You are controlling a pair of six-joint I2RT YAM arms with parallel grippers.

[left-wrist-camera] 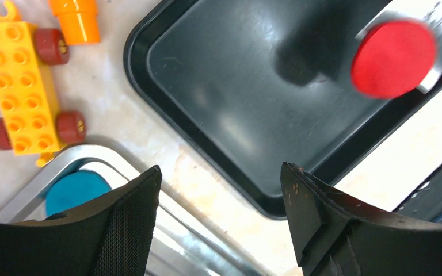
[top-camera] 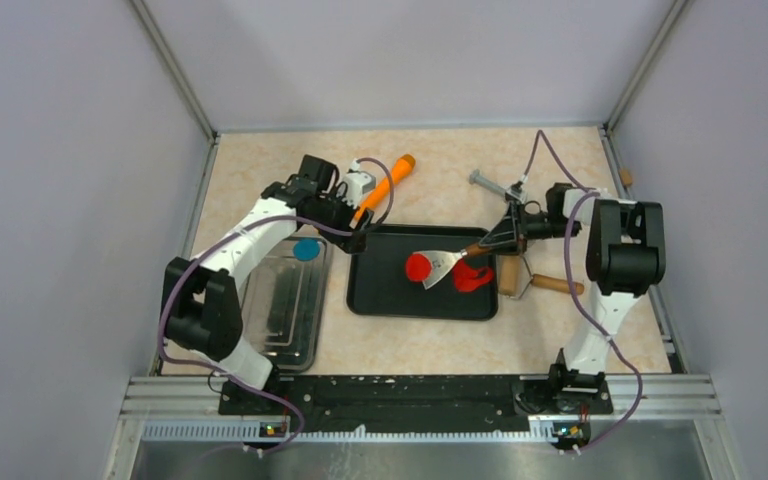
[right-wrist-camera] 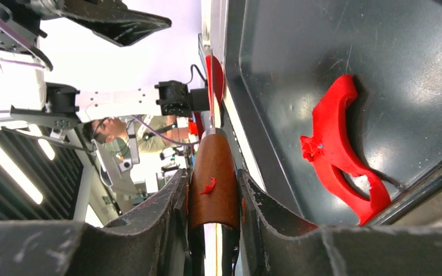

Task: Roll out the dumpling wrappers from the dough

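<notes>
Two trays lie side by side in the overhead view. On the left, the clear tray (top-camera: 285, 310) holds a blue disc (top-camera: 307, 249) at its far end. The left gripper (top-camera: 357, 240) hangs between that tray and the far-left corner of the black tray (top-camera: 380, 300). Its wrist camera shows the jaws spread apart with nothing between them. That camera alone picks out a yellow brick car (left-wrist-camera: 20, 86) on the tabletop, beside the end of an orange tool (top-camera: 388, 180).

Moving right, a red dough disc (top-camera: 419, 266) sits on the metal blade of a spatula (top-camera: 444, 263) over the black tray. The left wrist view shows the disc blurred, and the right wrist view shows it only edge-on. A ragged red dough scrap (top-camera: 473, 279) lies at the tray's right edge. The right wrist camera shows it to be curved, resting inside the rim.

The right gripper (top-camera: 495, 238) is clamped on the spatula's brown wooden handle, and only its own camera shows a red crumb (right-wrist-camera: 208, 186) stuck there. A wooden-handled tool (top-camera: 550, 284) lies just right of the tray.
</notes>
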